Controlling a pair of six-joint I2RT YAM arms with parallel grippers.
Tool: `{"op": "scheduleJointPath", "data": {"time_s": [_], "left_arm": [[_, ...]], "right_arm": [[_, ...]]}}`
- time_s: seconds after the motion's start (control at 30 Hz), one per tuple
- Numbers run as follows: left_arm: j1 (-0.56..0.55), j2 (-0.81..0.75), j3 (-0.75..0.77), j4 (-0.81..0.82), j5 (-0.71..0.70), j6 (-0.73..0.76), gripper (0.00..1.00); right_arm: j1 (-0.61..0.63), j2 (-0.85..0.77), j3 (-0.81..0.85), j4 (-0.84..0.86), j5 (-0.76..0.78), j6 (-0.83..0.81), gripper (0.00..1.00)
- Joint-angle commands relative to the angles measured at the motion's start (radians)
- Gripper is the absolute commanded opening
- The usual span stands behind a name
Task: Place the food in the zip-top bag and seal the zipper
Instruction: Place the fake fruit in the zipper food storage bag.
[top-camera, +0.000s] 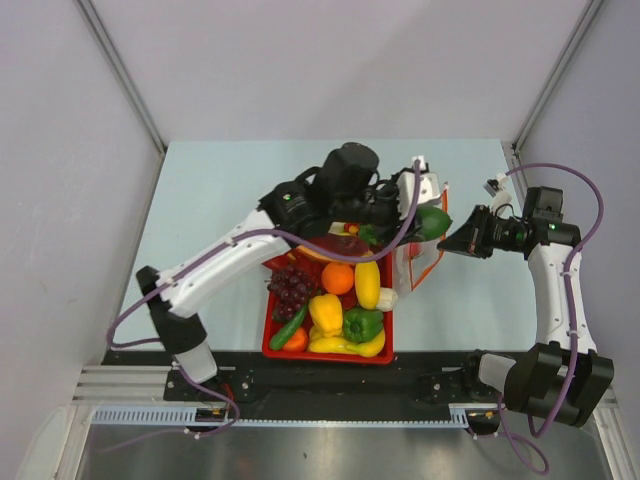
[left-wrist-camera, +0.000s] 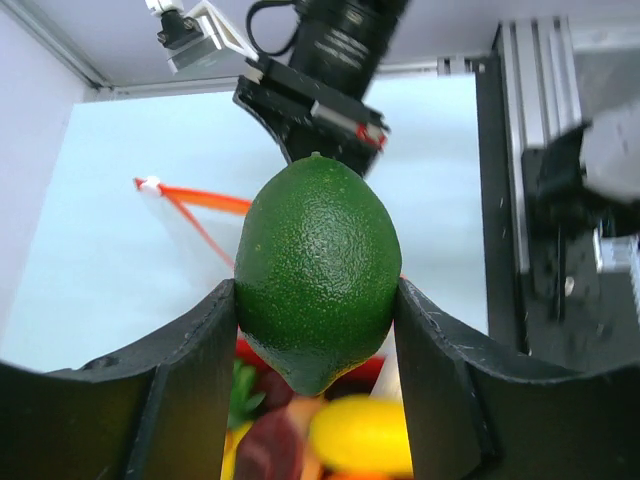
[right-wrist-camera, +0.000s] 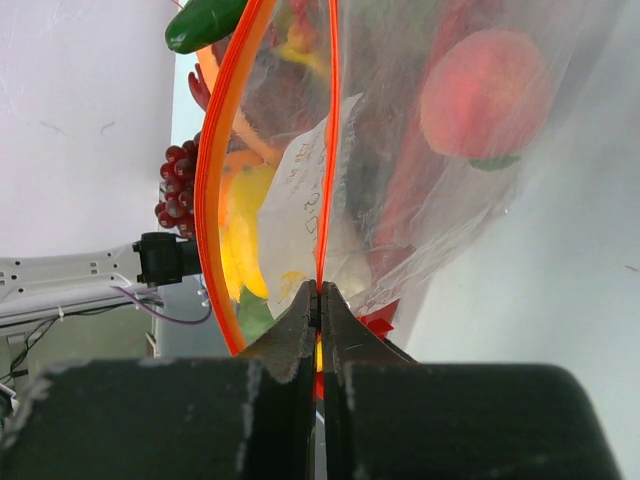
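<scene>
L jaws clamp green fruit (left-wrist-camera: 318, 270) betw. them, near bag (right-wrist-camera: 400, 200) mouth; R jaws pinched shut on zipper (right-wrist-camera: 213, 200).

A dark green glossy plastic fruit (left-wrist-camera: 318, 270) hangs just beside the parted orange-red zipper strip (right-wrist-camera: 208, 180) of a lifted clear crinkly plastic bag (right-wrist-camera: 470, 200).
</scene>
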Motion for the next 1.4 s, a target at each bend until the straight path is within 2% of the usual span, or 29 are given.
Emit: {"op": "scheduleJointPath", "data": {"time_s": [0.0,0.07,0.2,0.3,0.4,0.53,0.63,0.73,0.77,0.93,1.03,1.13,1.23,1.37], "left_arm": [[-0.006,0.09,0.036,0.17,-0.024,-0.219,0.49],[-0.007,0.119,0.039,0.193,-0.042,-0.249,0.49],[-0.004,0.189,0.042,0.172,-0.187,-0.28,0.49],[-0.006,0.195,0.002,0.168,-0.304,-0.283,0.48],[-0.006,0.205,-0.015,0.142,-0.349,-0.289,0.48],[-0.012,0.247,0.016,0.061,-0.33,-0.273,0.48],[-0.021,0.309,0.106,-0.041,-0.318,-0.248,0.52],[-0.027,0.327,0.145,-0.092,-0.269,-0.217,0.61],[-0.029,0.324,0.146,-0.098,-0.245,-0.208,0.69],[-0.03,0.292,0.151,-0.138,-0.172,-0.173,0.9],[-0.03,0.269,0.172,-0.166,-0.145,-0.157,0.97],[-0.012,0.213,0.194,-0.163,-0.088,-0.165,1.0],[0.051,0.103,0.142,-0.106,-0.011,-0.202,1.0],[0.181,-0.073,-0.074,-0.048,0.077,-0.245,0.99]], "right_arm": [[0.005,-0.01,0.02,0.016,-0.002,0.012,0.0],[0.005,-0.014,0.027,0.004,-0.004,0.0,0.0],[-0.012,-0.02,0.051,-0.033,-0.007,-0.022,0.0],[-0.032,-0.02,0.059,-0.063,-0.031,-0.031,0.0],[-0.067,-0.025,0.059,-0.079,-0.06,-0.057,0.0],[-0.084,-0.024,0.056,-0.08,-0.08,-0.056,0.0],[-0.086,-0.016,0.056,-0.073,-0.091,-0.045,0.0],[-0.087,-0.014,0.057,-0.056,-0.097,-0.039,0.0],[-0.087,-0.013,0.062,-0.053,-0.097,-0.039,0.0],[-0.087,-0.007,0.082,-0.05,-0.097,-0.019,0.0],[-0.089,-0.004,0.096,-0.05,-0.097,-0.014,0.0],[-0.089,-0.002,0.093,-0.047,-0.096,-0.01,0.0],[-0.089,-0.004,0.086,-0.042,-0.09,-0.005,0.0],[-0.087,-0.004,0.074,-0.033,-0.085,0.001,0.0]]}}
